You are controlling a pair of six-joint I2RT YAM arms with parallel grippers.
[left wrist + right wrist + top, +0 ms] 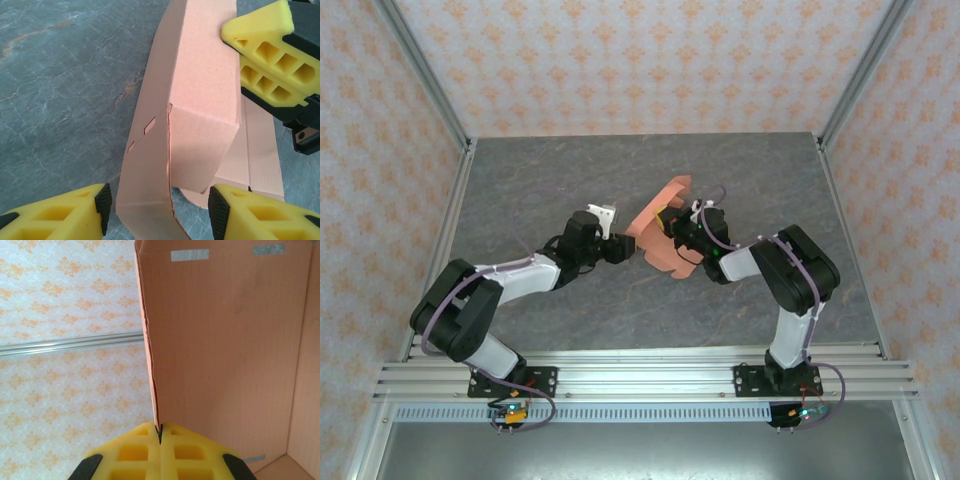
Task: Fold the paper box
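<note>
Gripping one wall of the half-folded salmon-orange card paper box (658,228) over the counter (520,190) in my clamped right end effector (160,432), I worry my half-open left end effector (160,205), straddling its edge, could crease it crooked on closing.

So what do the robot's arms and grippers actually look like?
The left arm and right arm are chunky black joints linked by white tubes, each with a thin purple cable looped along it. The left gripper and right gripper each have two yellow wedge-shaped fingers with moulded cut-outs and black edging.
</note>
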